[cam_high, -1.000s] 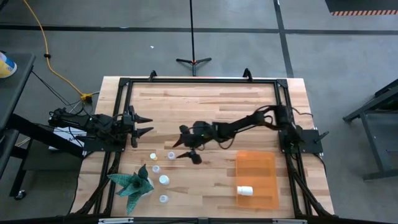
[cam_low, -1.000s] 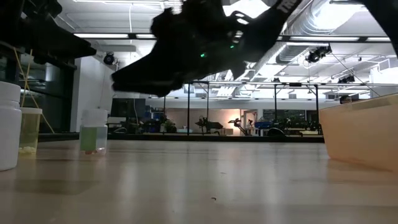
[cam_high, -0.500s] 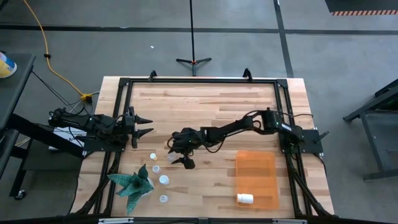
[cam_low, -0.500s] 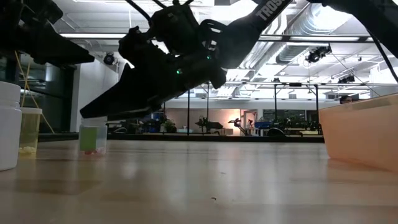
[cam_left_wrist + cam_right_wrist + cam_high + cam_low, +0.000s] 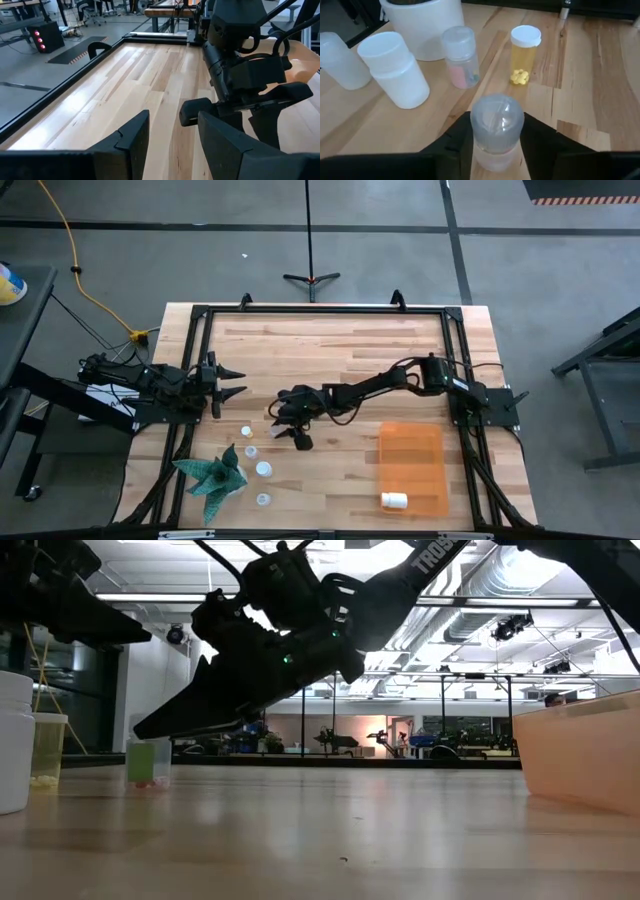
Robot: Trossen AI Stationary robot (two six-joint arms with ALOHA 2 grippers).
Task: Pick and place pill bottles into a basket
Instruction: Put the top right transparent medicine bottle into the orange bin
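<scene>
My right gripper (image 5: 284,429) reaches to the table's left half and is shut on a small clear pill bottle (image 5: 496,131) with a clear cap. Several more pill bottles stand upright on the wood close by: a white one (image 5: 395,70), a pink-filled one (image 5: 460,57) and a yellow one (image 5: 525,49). The orange basket (image 5: 412,465) sits at the near right with one white bottle (image 5: 394,500) lying in it. My left gripper (image 5: 170,140) hangs open over the table's left edge, holding nothing. My right gripper pinches the clear bottle by its cap (image 5: 479,150) between its two fingers, one on each side. The fingers come slanting down from the table's right side. The bottle stays upright, its base (image 5: 148,783) on the table.
A spiky green plant (image 5: 212,475) stands at the near left, just left of the cluster of bottles. A black frame (image 5: 320,310) runs round the table's edges. Bare wood lies between the bottles and the basket.
My right gripper has moved toward the table's left edge and down, coming round the clear bottle, and its fingers have closed in on the bottle. The bottle has stayed where it stood.
</scene>
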